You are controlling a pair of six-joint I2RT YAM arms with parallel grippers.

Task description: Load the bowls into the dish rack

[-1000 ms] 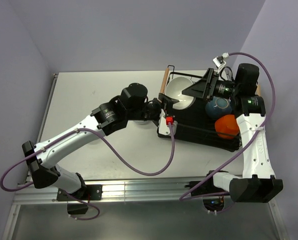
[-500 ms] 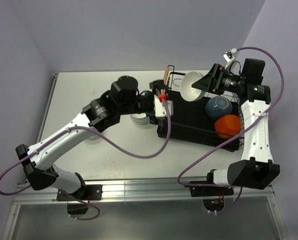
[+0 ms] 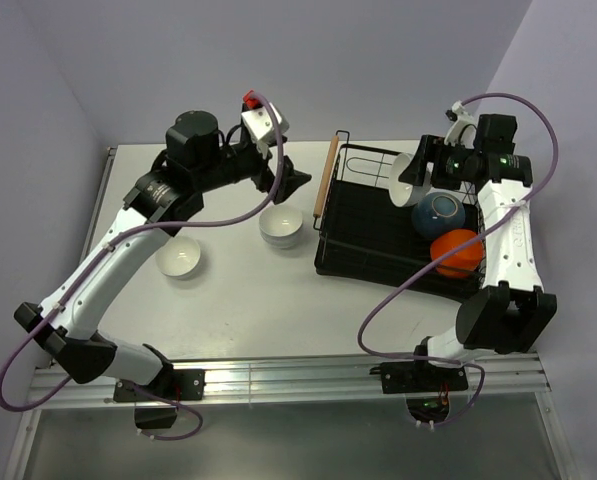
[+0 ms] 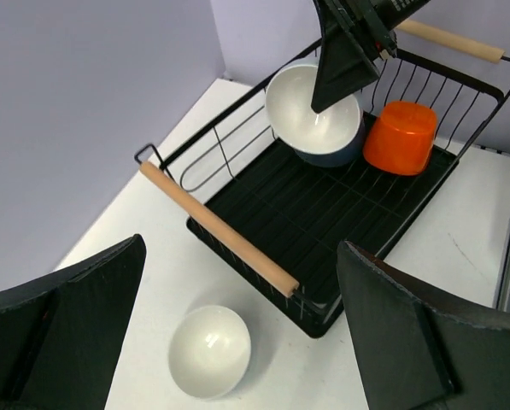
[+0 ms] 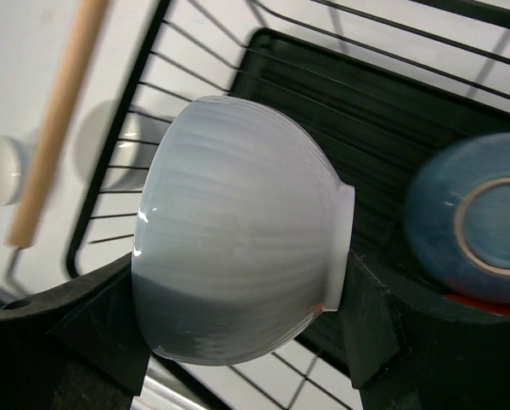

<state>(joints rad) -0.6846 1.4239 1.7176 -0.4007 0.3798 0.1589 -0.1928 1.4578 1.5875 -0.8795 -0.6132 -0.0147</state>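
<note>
White bowl [image 5: 237,273] is clamped on its side between the right fingers [image 5: 92,333], over the twelve o'clock edge of the dish rack [image 3: 363,228], probably to stand it there. Left fingers [image 4: 408,342] gape wide, empty, above the bench [image 3: 228,300].

Blurry, edge-cropped blue bowl [image 5: 438,213]

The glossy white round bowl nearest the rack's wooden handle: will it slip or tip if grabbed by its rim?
Probably slippery: the glossy white round bowl shows bright glare, suggesting a hard glaze. Likely rigid and breakable. Its wall curves in toward the base, so a rim push may rock it.
</note>
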